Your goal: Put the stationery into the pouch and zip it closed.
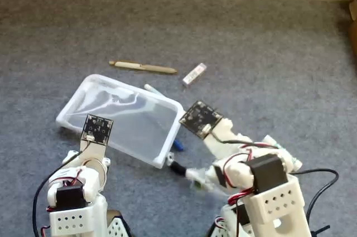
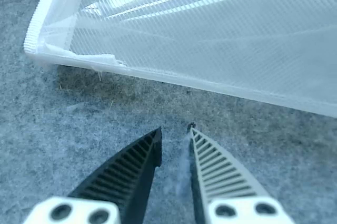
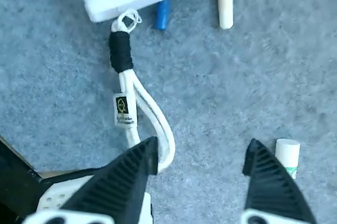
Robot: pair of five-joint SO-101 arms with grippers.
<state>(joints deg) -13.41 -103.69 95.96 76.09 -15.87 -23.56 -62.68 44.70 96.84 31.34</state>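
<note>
Since the tan pen and small white stick lie loose at twelve and one o'clock of the pouch, nothing looks packed or zipped yet, and the left gripper, barely parted, and right gripper, spread wide, hold nothing.

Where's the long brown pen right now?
In the high view the brown pen lies flat just past the far edge of the clear pouch. The small white tube is its nearest neighbour, towards the right arm's side.
</note>
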